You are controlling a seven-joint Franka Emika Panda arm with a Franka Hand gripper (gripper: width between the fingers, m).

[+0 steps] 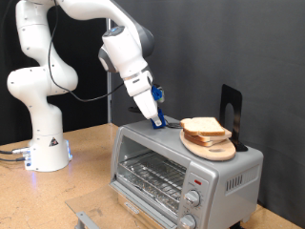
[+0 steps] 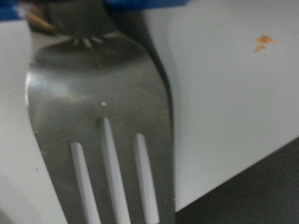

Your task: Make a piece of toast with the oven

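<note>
My gripper (image 1: 155,113) is low over the top of the silver oven (image 1: 233,172), at its back corner on the exterior view's left. It is open at a spatula (image 1: 169,123) with a blue handle. The spatula's slotted metal blade (image 2: 103,112) fills the wrist view and lies just over the pale oven top (image 2: 234,93). Its tip points at a stack of pale bread slices (image 1: 203,127) with tan crust, lying on a round wooden board (image 1: 213,150) on the oven. The wire rack (image 1: 152,176) shows in the oven's front, with nothing on it.
A black upright stand (image 1: 232,113) is behind the board on the oven top. Two round knobs (image 1: 193,198) sit on the oven's front at the exterior view's right. The oven's open glass door hangs over the wooden table. The robot base (image 1: 46,148) stands at the exterior view's left.
</note>
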